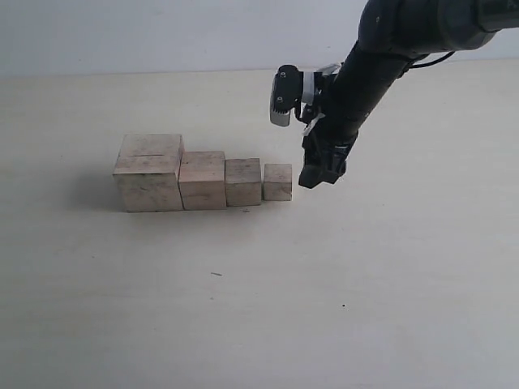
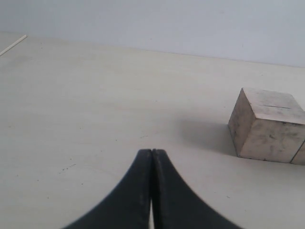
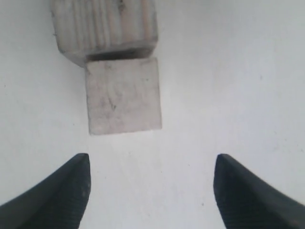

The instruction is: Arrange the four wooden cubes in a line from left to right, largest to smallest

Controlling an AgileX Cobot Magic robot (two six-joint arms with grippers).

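Note:
Four pale wooden cubes stand side by side in a row on the table, stepping down in size from left to right: the largest cube (image 1: 148, 173), the second cube (image 1: 202, 180), the third cube (image 1: 243, 181) and the smallest cube (image 1: 277, 181). My right gripper (image 1: 321, 173) hangs just right of the smallest cube, apart from it and open. In the right wrist view the smallest cube (image 3: 123, 95) lies beyond my empty right gripper (image 3: 151, 183), with the third cube (image 3: 105, 28) behind it. The left gripper (image 2: 152, 155) is shut and empty; the largest cube (image 2: 267, 125) stands off to its side.
The pale tabletop (image 1: 259, 308) stretches round the row. A light wall (image 1: 162, 32) runs along the back. A thin pale strip (image 2: 13, 45) lies at the table's far corner in the left wrist view.

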